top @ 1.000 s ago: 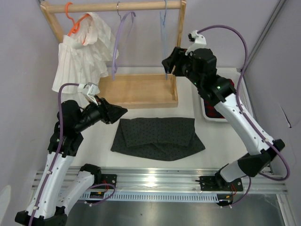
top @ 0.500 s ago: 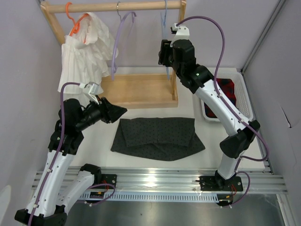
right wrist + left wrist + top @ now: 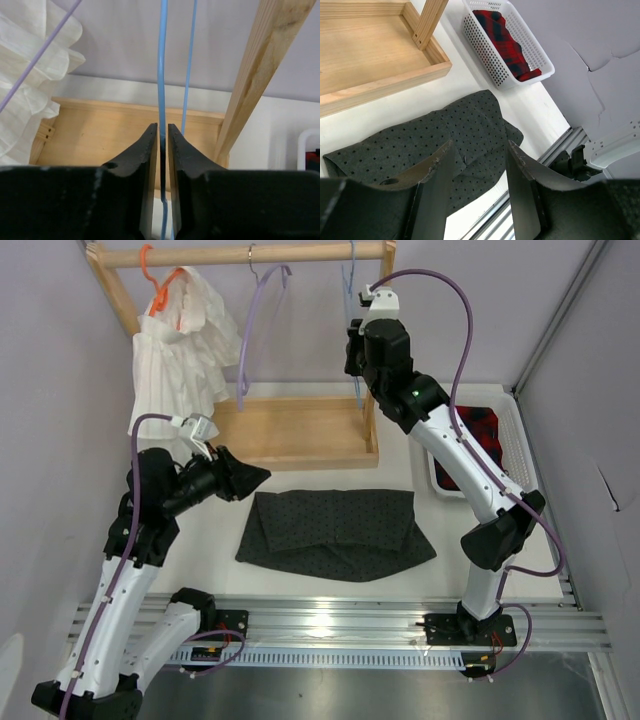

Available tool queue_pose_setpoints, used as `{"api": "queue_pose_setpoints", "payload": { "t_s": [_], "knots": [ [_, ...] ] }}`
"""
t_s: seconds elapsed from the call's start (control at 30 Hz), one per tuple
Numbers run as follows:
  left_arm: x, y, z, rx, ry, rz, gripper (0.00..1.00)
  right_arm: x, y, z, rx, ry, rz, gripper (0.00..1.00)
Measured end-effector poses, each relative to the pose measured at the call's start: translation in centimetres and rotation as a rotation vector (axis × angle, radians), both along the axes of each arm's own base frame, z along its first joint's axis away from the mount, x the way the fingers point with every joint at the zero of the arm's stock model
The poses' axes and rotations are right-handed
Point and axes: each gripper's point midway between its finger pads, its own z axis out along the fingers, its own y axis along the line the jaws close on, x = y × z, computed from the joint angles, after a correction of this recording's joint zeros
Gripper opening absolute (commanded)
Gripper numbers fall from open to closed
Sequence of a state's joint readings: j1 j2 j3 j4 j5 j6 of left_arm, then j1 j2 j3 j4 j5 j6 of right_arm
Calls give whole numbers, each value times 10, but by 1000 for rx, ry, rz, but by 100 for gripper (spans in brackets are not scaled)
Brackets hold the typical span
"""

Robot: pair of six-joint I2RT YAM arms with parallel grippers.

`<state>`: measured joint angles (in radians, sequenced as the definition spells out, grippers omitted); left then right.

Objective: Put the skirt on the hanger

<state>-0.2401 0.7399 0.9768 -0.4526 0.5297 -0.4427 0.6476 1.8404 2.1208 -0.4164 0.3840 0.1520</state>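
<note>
Right wrist view: the right gripper (image 3: 163, 132) pinches the hanger (image 3: 162, 60) at the scene's twelve o'clock. The skirt (image 3: 335, 530) lies flat centrally, the left gripper (image 3: 480, 150) parted and empty at its ten o'clock.

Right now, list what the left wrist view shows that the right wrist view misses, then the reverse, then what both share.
Only the left wrist view: the dark dotted skirt lying folded on the table, with the left end effector open above it. Only the right wrist view: the light-blue hanger, one wire pinched between the fingers of the right end effector, plus the lilac hanger and the white pleated garment. Both: the wooden tray, a wooden post and the white basket, of which the right wrist view catches just a corner.
</note>
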Motion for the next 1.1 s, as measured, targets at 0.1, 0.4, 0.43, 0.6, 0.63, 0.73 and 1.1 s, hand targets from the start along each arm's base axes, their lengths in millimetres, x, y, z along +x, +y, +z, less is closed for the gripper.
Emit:
{"api": "queue_pose_setpoints", "payload": {
  "t_s": [0.1,0.4,0.43,0.6,0.63,0.73,1.1],
  "knots": [
    [1,0,-2,2,7,1,50,2,-1,3,-2,-14,-4,0],
    [5,-1,7,0,-2,3,50,8,-1,29,-3,-119,-2,0],
    [5,-1,8,-1,-5,2,50,8,-1,31,-2,-130,-2,0],
    [9,-2,20,-8,-25,1,51,8,-1,38,-12,-155,0,0],
    [11,-3,24,-12,-32,0,52,7,-1,38,-12,-158,2,0],
    [14,-6,37,-40,-52,-4,57,-2,-2,31,-29,-147,12,0],
    [36,-29,109,-171,-146,-32,63,-56,-19,15,-18,-134,52,0]
  ]
}}
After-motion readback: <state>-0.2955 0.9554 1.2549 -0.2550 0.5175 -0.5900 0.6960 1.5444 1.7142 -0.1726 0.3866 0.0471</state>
